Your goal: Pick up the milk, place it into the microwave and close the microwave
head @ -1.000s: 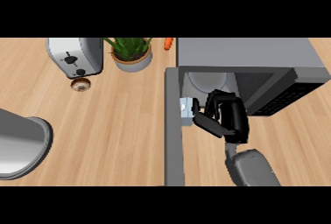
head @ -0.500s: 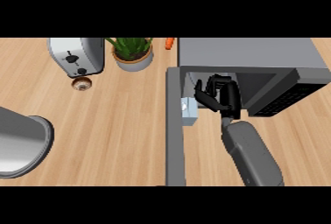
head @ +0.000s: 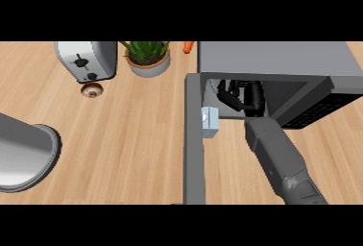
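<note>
Your right hand [head: 245, 96] was inside the open microwave [head: 273, 57], grip impossible to tell; the milk [head: 211, 121] stood apart at its doorway, seemingly placed.

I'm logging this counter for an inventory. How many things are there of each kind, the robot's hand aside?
Appliances: 2 (toaster, microwave)
Food and drink: 2 (milk, carrot)
Potted plant: 1
Grey vessel: 1
Small brown round thing, unidentified: 1
Total: 7

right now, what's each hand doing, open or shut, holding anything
left hand: not in view
right hand: inside the microwave, open or shut cannot be told
</note>
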